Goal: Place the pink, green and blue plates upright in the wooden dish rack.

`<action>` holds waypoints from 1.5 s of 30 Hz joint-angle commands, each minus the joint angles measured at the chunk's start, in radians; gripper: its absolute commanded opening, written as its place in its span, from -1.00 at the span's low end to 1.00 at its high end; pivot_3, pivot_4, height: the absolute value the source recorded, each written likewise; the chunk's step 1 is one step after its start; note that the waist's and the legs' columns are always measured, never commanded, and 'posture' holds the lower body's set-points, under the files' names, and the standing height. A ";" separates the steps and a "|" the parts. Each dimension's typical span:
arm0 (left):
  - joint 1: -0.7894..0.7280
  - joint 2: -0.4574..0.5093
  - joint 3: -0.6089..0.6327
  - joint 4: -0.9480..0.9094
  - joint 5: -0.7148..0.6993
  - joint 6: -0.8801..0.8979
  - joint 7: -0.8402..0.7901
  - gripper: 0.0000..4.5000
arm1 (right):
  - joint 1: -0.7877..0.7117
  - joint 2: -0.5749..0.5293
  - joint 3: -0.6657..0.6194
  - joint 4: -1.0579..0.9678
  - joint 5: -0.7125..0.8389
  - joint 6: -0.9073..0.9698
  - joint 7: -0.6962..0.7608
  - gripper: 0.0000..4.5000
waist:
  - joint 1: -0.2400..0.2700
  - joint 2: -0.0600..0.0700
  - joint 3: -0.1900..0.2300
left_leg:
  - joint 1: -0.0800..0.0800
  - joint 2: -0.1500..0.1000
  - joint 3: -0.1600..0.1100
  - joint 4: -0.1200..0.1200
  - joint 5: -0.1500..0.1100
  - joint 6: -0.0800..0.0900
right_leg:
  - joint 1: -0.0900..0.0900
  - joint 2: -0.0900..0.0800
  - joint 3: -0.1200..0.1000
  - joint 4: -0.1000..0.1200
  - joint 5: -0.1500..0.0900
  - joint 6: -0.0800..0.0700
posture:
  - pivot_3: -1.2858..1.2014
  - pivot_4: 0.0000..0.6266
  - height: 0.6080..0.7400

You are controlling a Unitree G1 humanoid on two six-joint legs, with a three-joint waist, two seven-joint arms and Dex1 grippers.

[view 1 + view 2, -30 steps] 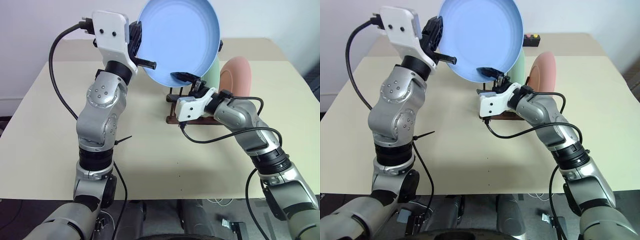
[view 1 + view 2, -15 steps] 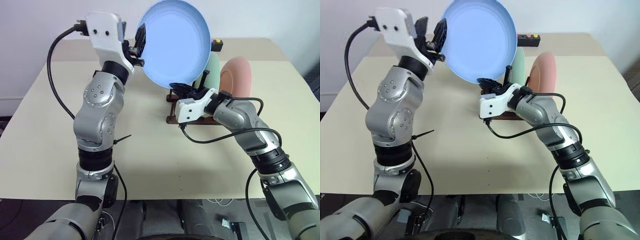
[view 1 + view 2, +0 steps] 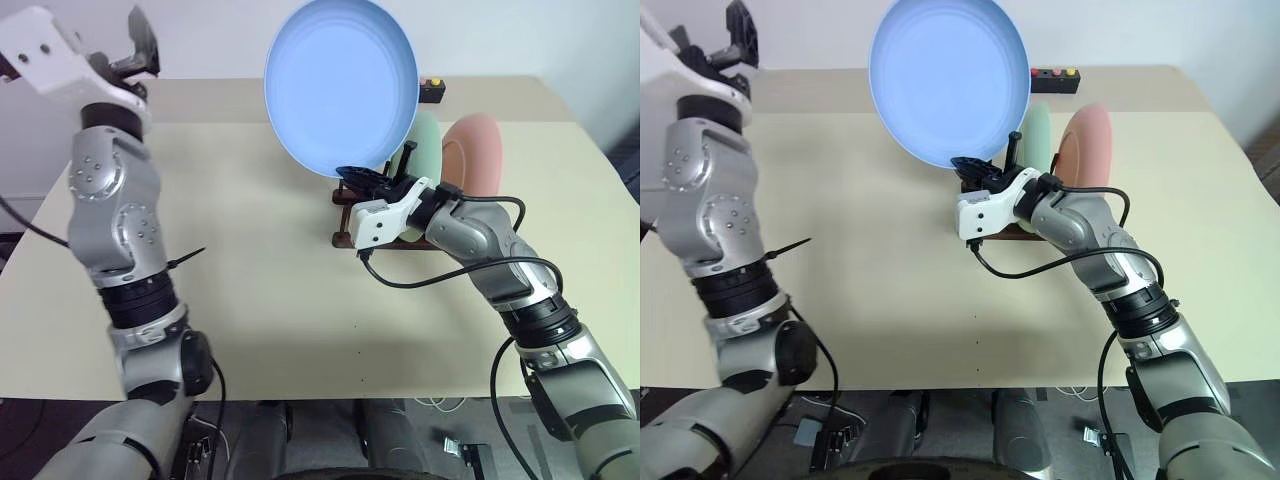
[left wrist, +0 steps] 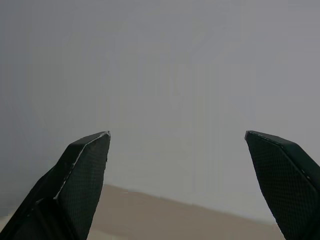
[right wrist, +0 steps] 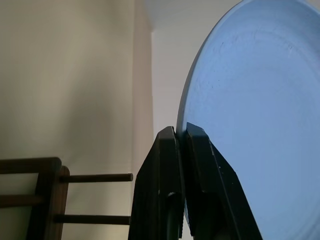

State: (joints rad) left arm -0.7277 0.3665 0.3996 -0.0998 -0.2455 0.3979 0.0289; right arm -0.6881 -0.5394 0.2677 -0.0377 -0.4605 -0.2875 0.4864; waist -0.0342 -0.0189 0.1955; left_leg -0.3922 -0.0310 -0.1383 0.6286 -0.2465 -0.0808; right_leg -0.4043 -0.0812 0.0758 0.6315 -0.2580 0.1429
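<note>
Beige table [image 3: 250,290] was noted; blue plate [image 3: 340,85] was held upright by its lower rim in the right hand [image 3: 368,180], above the wooden dish rack [image 3: 345,225] beside the green plate [image 3: 425,145] and pink plate [image 3: 478,150]. Left hand [image 3: 140,50] was spread wide, empty. Lowering straight between free pegs was judged advisable.

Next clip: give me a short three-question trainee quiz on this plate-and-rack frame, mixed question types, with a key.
1. True or false: the left gripper grips the blue plate.
2. Which plates already stand in the wooden dish rack? A) pink plate and green plate B) none C) the blue one alone
3. Fill in: the right gripper pinches the blue plate at its ____ rim.

Key: 1 false; 2 A; 3 lower.
</note>
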 commanded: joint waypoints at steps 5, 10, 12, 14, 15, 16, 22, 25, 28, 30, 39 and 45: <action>0.158 0.059 -0.104 0.027 0.040 -0.093 -0.170 0.96 | -0.042 0.134 -0.078 -0.162 0.359 0.132 0.103 -1.00 | -0.002 0.000 0.000 | -0.001 0.000 -0.001 0.001 0.000 0.000 | 0.001 0.000 0.000 0.000 0.000 0.000 | 0.03 -0.52 1.00; 0.296 0.079 -0.227 -0.026 0.032 -0.139 -0.356 0.96 | -0.004 0.232 -0.128 -0.291 0.679 0.409 0.142 -1.00 | -0.009 0.000 0.000 | 0.000 0.000 -0.001 0.000 0.000 0.000 | 0.000 0.000 0.000 0.001 0.000 0.000 | 0.03 -0.52 1.00; 0.340 0.091 -0.263 -0.050 0.023 -0.146 -0.423 0.96 | 0.009 0.247 -0.154 -0.321 0.756 0.485 0.139 -1.00 | -0.009 0.000 0.000 | 0.000 0.001 -0.001 0.000 0.000 0.000 | 0.000 0.000 0.000 0.001 0.000 0.000 | 0.03 -0.52 1.00; 0.383 0.098 -0.290 -0.070 0.003 -0.146 -0.491 0.96 | 0.033 0.259 -0.184 -0.350 0.845 0.570 0.130 -1.00 | -0.008 0.000 0.000 | 0.000 0.000 -0.001 0.000 0.000 0.000 | 0.000 0.000 0.000 0.001 0.000 0.000 | 0.03 -0.52 1.00; 0.414 0.109 -0.310 -0.092 -0.017 -0.133 -0.544 0.96 | 0.051 0.271 -0.207 -0.364 0.906 0.618 0.117 -1.00 | -0.008 0.000 0.000 | 0.000 0.001 -0.001 0.000 0.000 0.000 | -0.001 0.000 0.000 0.001 0.000 -0.001 | 0.03 -0.52 1.00; 0.436 0.117 -0.324 -0.108 -0.031 -0.123 -0.580 0.96 | 0.063 0.279 -0.223 -0.375 0.950 0.655 0.106 -1.00 | -0.008 0.001 0.000 | 0.000 0.001 -0.001 0.000 0.000 0.000 | 0.000 0.000 0.000 0.001 0.000 -0.001 | 0.03 -0.52 1.00; 0.531 0.171 -0.386 -0.204 -0.098 -0.080 -0.740 0.96 | 0.121 0.301 -0.283 -0.404 1.125 0.806 0.056 -1.00 | -0.009 0.002 0.000 | 0.000 0.001 -0.001 -0.001 0.000 0.001 | -0.001 0.000 0.000 0.001 0.000 -0.001 | 0.03 -0.52 1.00; 0.538 0.165 -0.393 -0.228 -0.122 -0.056 -0.757 0.96 | 0.139 0.315 -0.303 -0.406 1.191 0.850 0.029 -1.00 | -0.008 0.002 0.000 | 0.000 0.001 -0.001 0.000 0.000 0.001 | -0.001 0.000 0.000 0.001 0.000 -0.001 | 0.03 -0.52 1.00; 0.543 0.163 -0.402 -0.257 -0.135 -0.031 -0.764 0.96 | 0.159 0.309 -0.308 -0.404 1.220 0.872 0.021 -1.00 | -0.009 0.002 0.000 | 0.000 0.001 -0.001 0.000 0.000 0.001 | 0.000 0.000 0.000 0.001 0.000 -0.001 | 0.03 -0.52 1.00; 0.547 0.168 -0.406 -0.285 -0.151 -0.009 -0.772 0.96 | 0.172 0.302 -0.308 -0.402 1.226 0.880 0.016 -1.00 | -0.009 0.002 0.000 | 0.000 0.001 0.000 0.000 0.000 0.001 | 0.000 0.000 0.000 0.001 0.000 -0.001 | 0.03 -0.52 1.00; 0.556 0.177 -0.409 -0.290 -0.160 0.005 -0.791 0.96 | 0.179 0.292 -0.329 -0.394 1.247 0.882 -0.002 -1.00 | -0.009 0.002 0.000 | 0.000 0.001 0.000 0.000 0.000 0.001 | -0.001 0.000 0.000 0.001 0.000 -0.001 | 0.03 -0.52 1.00; 0.561 0.171 -0.401 -0.289 -0.172 -0.011 -0.799 0.96 | 0.184 0.292 -0.346 -0.376 1.275 0.904 -0.015 -1.00 | -0.009 0.002 0.000 | 0.000 0.001 0.000 0.000 0.000 0.001 | -0.001 0.000 0.000 0.001 0.000 -0.001 | 0.03 -0.52 1.00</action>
State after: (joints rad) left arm -0.1694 0.5386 -0.0160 -0.3654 -0.4027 0.4064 -0.7630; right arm -0.4967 -0.2461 -0.0606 -0.3905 0.7825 0.6135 0.4739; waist -0.0429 -0.0171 0.1958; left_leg -0.3923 -0.0300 -0.1388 0.6284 -0.2469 -0.0802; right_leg -0.4048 -0.0809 0.0757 0.6327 -0.2579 0.1421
